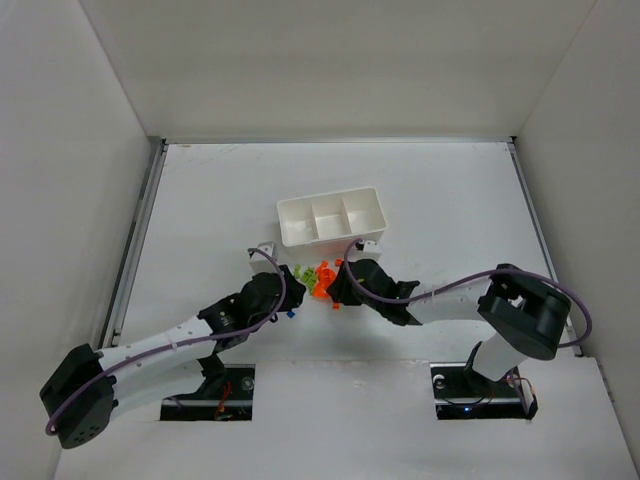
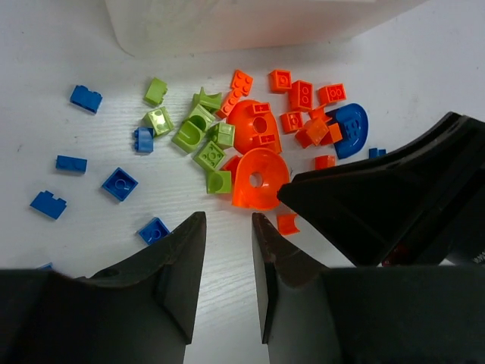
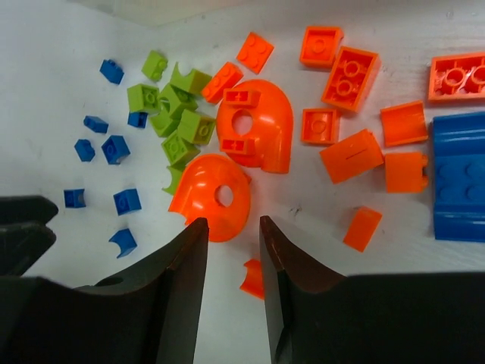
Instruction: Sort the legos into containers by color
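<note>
- The white three-compartment tray (image 1: 330, 238) stands on the worktop (image 1: 200, 200).
- The legos (image 1: 318, 277) lie loose just in front of the tray, with orange, lime green and blue mixed.
- The left claw (image 2: 227, 221) is beyond the pile from the tray, jaws slightly parted and gripping nothing.
- The right claw (image 3: 233, 224) is beside it, narrowly parted and empty, its tips just beside a rounded orange piece (image 3: 198, 193).

Left arm (image 1: 160, 345): white link shells, black joint housings, purple cable (image 1: 268, 256) looping alongside. Right arm (image 1: 455, 298): same white-black build, bulky black elbow, own purple cable. Left end effector (image 2: 227, 220), right end effector (image 3: 233, 224): paired matte-black tapered fingers.
</note>
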